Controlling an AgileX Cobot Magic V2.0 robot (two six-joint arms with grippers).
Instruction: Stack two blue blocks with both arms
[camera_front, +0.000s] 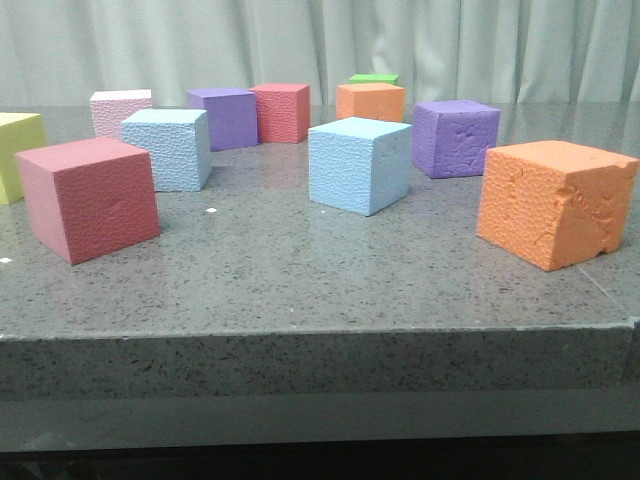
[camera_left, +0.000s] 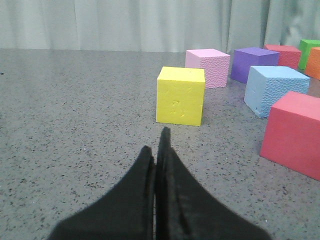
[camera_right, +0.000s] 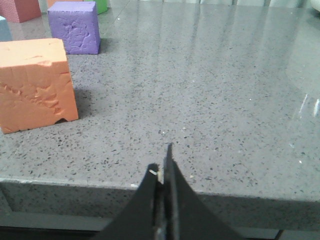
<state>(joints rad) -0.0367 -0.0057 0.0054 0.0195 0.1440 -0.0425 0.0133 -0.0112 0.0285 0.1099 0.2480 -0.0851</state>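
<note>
Pale curtains (camera_front: 300, 45) hang across the top of the front view, behind a speckled grey stone table (camera_front: 300, 270) whose thick front edge runs along the lower third of the frame. Open tabletop fills the lower middle of that view, between the cubes and the edge. Largest in frame is the chipped orange cube (camera_front: 556, 203) at right, sitting near the front edge; the red cube (camera_front: 88, 197) at left is next, also well forward. Between them, further back, stand the two blue blocks: one at centre (camera_front: 359, 164) and one left of centre (camera_front: 168, 148), apart from each other with bare table between them. A purple cube (camera_front: 455, 138) sits just right of the centre blue block, and a yellow cube (camera_front: 18, 152) is cut by the left border. Along the back row are a pink cube (camera_front: 120, 110), a second purple cube (camera_front: 224, 117), a second red cube (camera_front: 281, 111), a smaller-looking orange cube (camera_front: 370, 101) and a sliver of green cube (camera_front: 374, 78). In the left wrist view, the left gripper (camera_left: 160, 145) has its black fingers pressed together with nothing between them, pointing toward the yellow cube across clear table. In the right wrist view, the right gripper (camera_right: 162, 165) is likewise closed and empty, over the table's front edge, with wide bare surface to the upper right.
</note>
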